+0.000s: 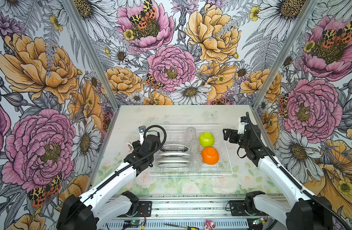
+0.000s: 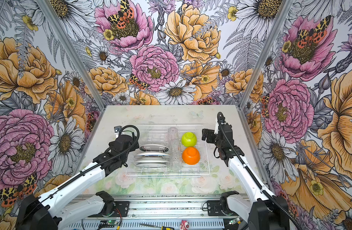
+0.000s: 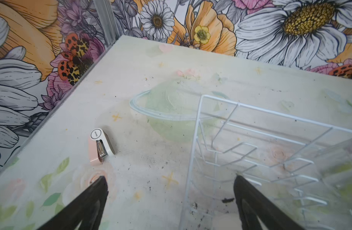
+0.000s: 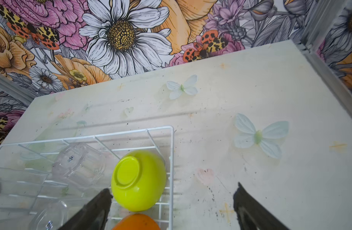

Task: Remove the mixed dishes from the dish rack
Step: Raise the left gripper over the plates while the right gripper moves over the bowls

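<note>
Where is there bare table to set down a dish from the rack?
Free: the far strip of table between the dish rack and the back wall; the near strip in front of the rack; the patch right of it, by the right gripper. Crowded: left of the rack, with the small stapler and the left gripper.

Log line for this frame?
left pincer: open, empty, over dish rack edge | right pincer: open, empty, near lime-green bowl | plates, tumblers, orange bowl: in rack, none lifted

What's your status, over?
Left gripper, right gripper open, empty. White wire-grid dish rack holds banded plates, clear tumblers, lime-green bowl, orange bowl. Pink-white stapler outside rack, left.
</note>
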Controlling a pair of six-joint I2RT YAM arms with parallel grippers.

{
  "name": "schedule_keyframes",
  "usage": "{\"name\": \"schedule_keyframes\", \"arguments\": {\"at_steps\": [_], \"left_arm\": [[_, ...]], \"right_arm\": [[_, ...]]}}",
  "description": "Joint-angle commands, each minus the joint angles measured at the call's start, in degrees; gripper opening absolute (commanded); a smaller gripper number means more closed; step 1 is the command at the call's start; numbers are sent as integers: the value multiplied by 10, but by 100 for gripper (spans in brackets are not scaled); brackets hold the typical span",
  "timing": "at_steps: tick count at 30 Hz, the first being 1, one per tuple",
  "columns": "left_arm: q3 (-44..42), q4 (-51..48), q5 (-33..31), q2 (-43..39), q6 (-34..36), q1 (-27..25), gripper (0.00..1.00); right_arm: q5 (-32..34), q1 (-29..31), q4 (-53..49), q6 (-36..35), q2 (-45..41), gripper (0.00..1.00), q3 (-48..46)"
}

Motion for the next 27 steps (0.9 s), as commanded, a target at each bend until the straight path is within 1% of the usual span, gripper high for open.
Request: {"name": "schedule_keyframes", "arguments": {"at_steps": [1, 4, 8, 11, 14, 16, 22, 23, 27], "left_arm": [[18, -36, 61, -16, -24, -7, 99], [18, -49, 88, -39, -23, -10, 99], [11, -73, 97, -78, -28, -11, 99], [3, -88, 113, -103, -34, -11, 99], [-4, -98, 149, -122, -42, -11, 99], [-14, -98, 167, -135, -49, -11, 99], [-42, -97, 147, -140, -56, -11, 99], [-44, -97, 143, -137, -55, -10, 99], [-44, -98, 142, -115, -46, -10, 99]], "right_arm": [[-48, 7, -49, 23, -7, 94, -14], [-57, 8, -64, 24, -12, 94, -24], [-63, 14, -68, 28, -26, 93, -45], [-63, 19, -68, 31, -27, 91, -56], [-64, 24, -71, 31, -15, 85, -59], [-63, 29, -72, 30, -5, 79, -57], [-38, 47, -77, 25, 40, 63, -38], [-34, 50, -79, 23, 47, 62, -35], [3, 63, -86, 22, 80, 48, -19]]}}
